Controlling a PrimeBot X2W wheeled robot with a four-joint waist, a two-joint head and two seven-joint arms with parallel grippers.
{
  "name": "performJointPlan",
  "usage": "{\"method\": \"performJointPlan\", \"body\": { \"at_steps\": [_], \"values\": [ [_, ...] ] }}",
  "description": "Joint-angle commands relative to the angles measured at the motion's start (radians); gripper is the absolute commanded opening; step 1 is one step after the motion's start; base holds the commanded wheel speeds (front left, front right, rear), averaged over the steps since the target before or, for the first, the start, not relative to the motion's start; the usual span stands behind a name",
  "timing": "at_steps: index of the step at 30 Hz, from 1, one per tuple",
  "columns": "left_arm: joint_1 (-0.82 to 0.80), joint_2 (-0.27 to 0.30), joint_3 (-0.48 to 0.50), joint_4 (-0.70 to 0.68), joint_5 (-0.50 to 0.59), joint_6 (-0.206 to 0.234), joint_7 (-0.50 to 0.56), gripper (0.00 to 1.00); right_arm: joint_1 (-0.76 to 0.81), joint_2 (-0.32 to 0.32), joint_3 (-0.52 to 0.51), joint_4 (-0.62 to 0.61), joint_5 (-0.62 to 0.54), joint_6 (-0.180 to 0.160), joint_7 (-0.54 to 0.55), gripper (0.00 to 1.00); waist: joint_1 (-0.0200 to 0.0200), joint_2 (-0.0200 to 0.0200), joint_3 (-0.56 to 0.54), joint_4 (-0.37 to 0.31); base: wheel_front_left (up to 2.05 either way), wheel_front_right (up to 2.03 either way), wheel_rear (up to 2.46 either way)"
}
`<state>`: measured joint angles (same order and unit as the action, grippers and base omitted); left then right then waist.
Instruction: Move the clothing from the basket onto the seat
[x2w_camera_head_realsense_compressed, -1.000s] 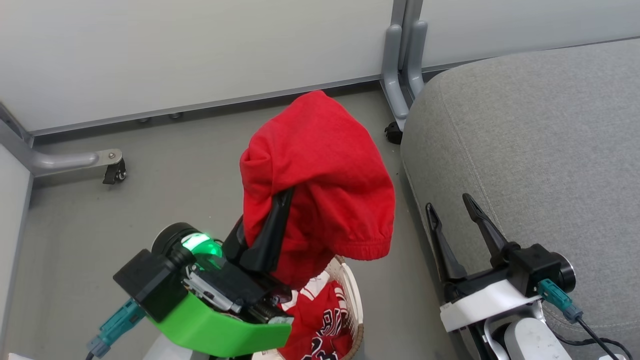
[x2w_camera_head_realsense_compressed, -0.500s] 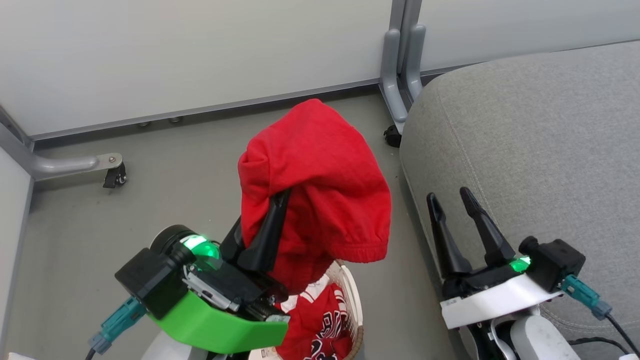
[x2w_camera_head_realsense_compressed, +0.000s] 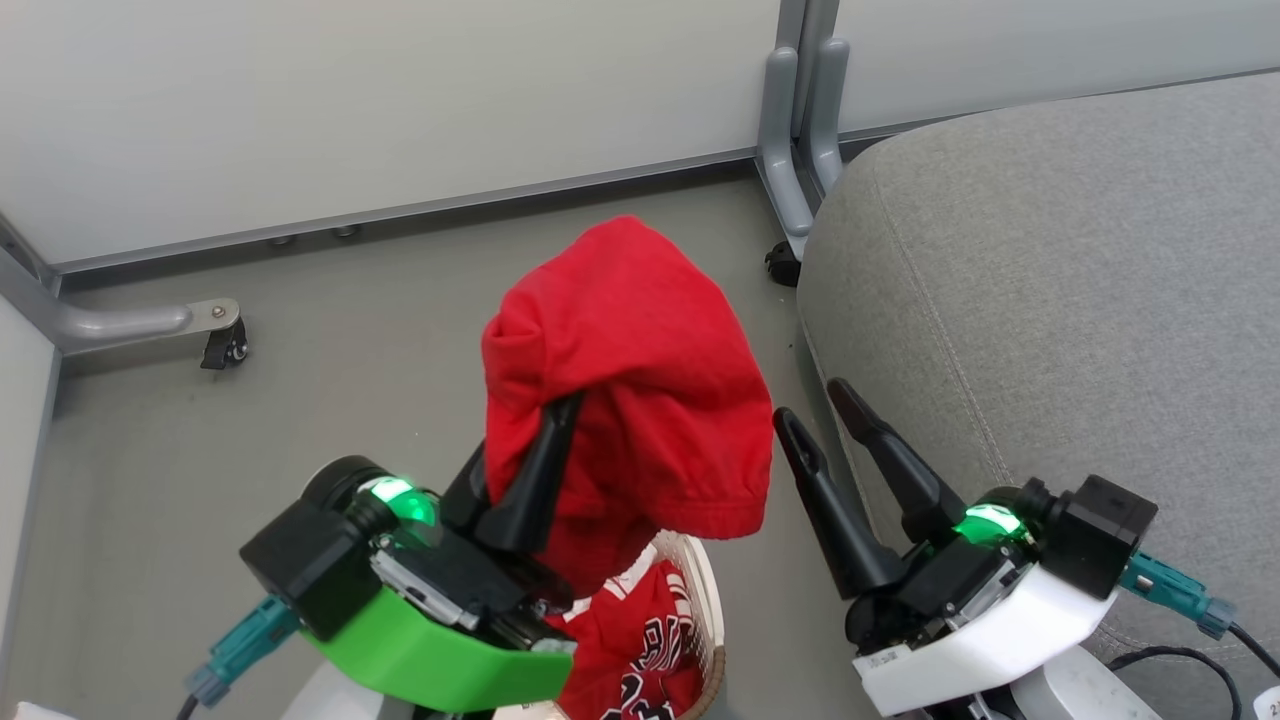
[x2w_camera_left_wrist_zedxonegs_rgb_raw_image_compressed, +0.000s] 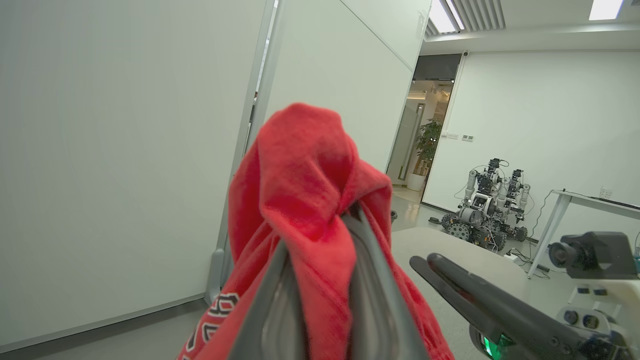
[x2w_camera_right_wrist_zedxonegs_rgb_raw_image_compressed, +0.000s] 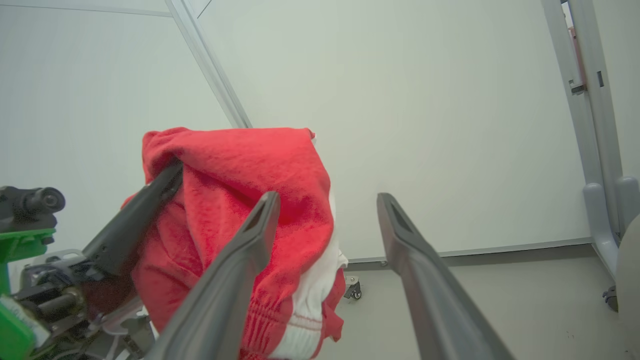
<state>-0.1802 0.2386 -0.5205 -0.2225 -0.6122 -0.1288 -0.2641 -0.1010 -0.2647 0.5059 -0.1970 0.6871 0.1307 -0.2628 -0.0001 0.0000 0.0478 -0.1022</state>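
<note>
Writing, jersey: the jersey (x2w_camera_head_realsense_compressed: 640, 650) carries black characters outlined in white. Only fragments show between folds, and none can be read.
Writing, left wrist view: a few of the same outlined characters sit on red cloth at the lower left, cut off by the frame edge and illegible.
Writing, right arm: a small label strip on the white shell below the right gripper (x2w_camera_head_realsense_compressed: 812, 405) is too small to read.
Held item: the red garment (x2w_camera_head_realsense_compressed: 630, 380) is bright, soft and bunched into a hood shape. Its stitched hem hangs at the bottom, and the right wrist view shows a white band near that hem.
Position of held item: it is raised above the basket (x2w_camera_head_realsense_compressed: 705, 590), with its lower end hanging down to the rim. It is clear of the seat.
Left gripper (x2w_camera_head_realsense_compressed: 530, 440): clenched on the red garment, with cloth draped over both finger ends.
Right gripper: jaws spread wide with nothing between them, just beside the garment's right edge and in front of the seat's rounded corner.
Jersey position: crumpled inside the basket, white trim showing.
Basket: cream perforated wall on the grey floor (x2w_camera_head_realsense_compressed: 330, 340), left of the seat.
Seat (x2w_camera_head_realsense_compressed: 1080, 300): grey upholstery with a stitched seam and no clothing on it.
Background: pale partition panels (x2w_camera_head_realsense_compressed: 400, 100), with a caster (x2w_camera_head_realsense_compressed: 222, 345) at one foot.
</note>
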Motion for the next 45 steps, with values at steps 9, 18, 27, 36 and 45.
{"method": "performJointPlan", "body": {
  "at_steps": [9,18,27,36,45],
  "values": [
    [-0.064,0.048,-0.121,-0.02,-0.006,-0.003,-0.001,0.0,-0.085,-0.113,0.147,0.038,0.072,0.0,-0.003,1.0,0.0001,0.0,0.004,0.017,0.0,0.0,0.0],
    [-0.105,0.086,-0.205,-0.031,-0.022,-0.003,-0.001,0.0,-0.183,-0.212,0.277,0.075,0.094,0.0,-0.003,1.0,0.0001,0.0,0.009,0.024,0.0,0.0,0.0],
    [-0.11,0.083,-0.221,-0.006,-0.027,-0.003,-0.001,0.0,-0.288,-0.241,0.434,0.077,0.079,0.0,-0.003,1.0,0.0001,0.0,0.004,0.031,0.0,0.0,0.0],
    [-0.101,0.073,-0.232,0.033,-0.025,-0.003,-0.001,0.0,-0.321,-0.202,0.481,0.097,0.023,0.0,-0.003,1.0,0.0001,0.0,-0.001,0.043,0.0,0.0,0.0],
    [-0.116,0.072,-0.272,0.048,-0.048,-0.003,-0.001,0.0,-0.343,-0.151,0.497,0.171,-0.018,0.0,-0.003,1.0,0.0001,0.0,-0.006,0.052,0.0,0.0,0.0]
  ]
}}
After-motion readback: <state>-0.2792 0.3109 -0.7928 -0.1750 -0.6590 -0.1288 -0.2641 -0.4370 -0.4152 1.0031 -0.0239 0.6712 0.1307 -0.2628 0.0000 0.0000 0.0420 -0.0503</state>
